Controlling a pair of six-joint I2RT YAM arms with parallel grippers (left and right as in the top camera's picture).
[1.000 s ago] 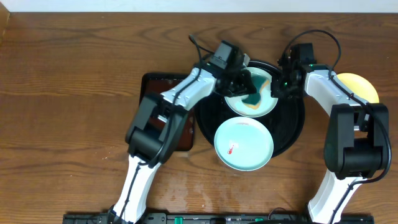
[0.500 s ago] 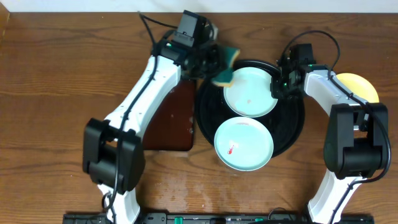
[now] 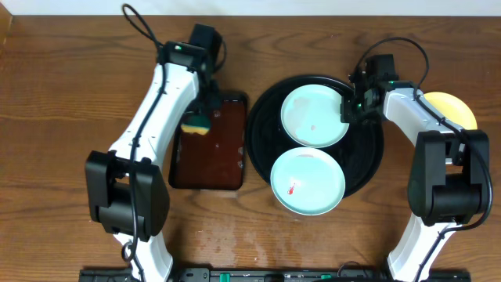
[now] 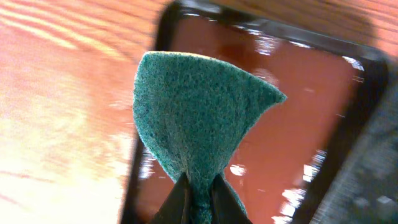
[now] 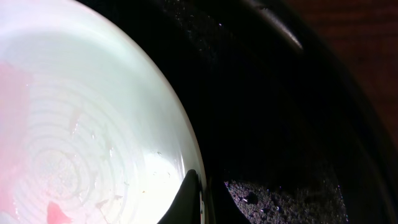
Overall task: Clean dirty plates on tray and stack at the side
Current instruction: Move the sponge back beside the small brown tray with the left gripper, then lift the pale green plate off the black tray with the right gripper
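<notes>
The left end effector [image 4: 199,200] is clenched on the lower corner of a green scouring sponge [image 4: 194,118], so the pad fans out ahead of the fingers with its rough face free for wiping. In the overhead view it hangs over the upper edge of the rectangular brown tray [image 3: 211,160], left of centre, which looks like the sponge's resting spot, well clear of the crockery. The round black tray [image 3: 369,160] sits at centre right on the desk [image 3: 63,117] and carries two mint plates. The upper plate [image 3: 315,116] lies against the tray's far rim. The lower plate [image 3: 307,182] overlaps the near rim and bears a small red smear [image 3: 291,186], so it looks uncleaned. The right end effector [image 3: 349,110] is closed at the right rim of the upper plate, apparently pinching it. That grip would steady the plate or ready it for lifting. The wrist view shows a fingertip [image 5: 190,194] right on that rim, and a faint pinkish film on the glaze. The yellow plate [image 3: 455,110] lies off the tray at the right edge of the frame, partly under the right arm, probably marking where the stack goes.
</notes>
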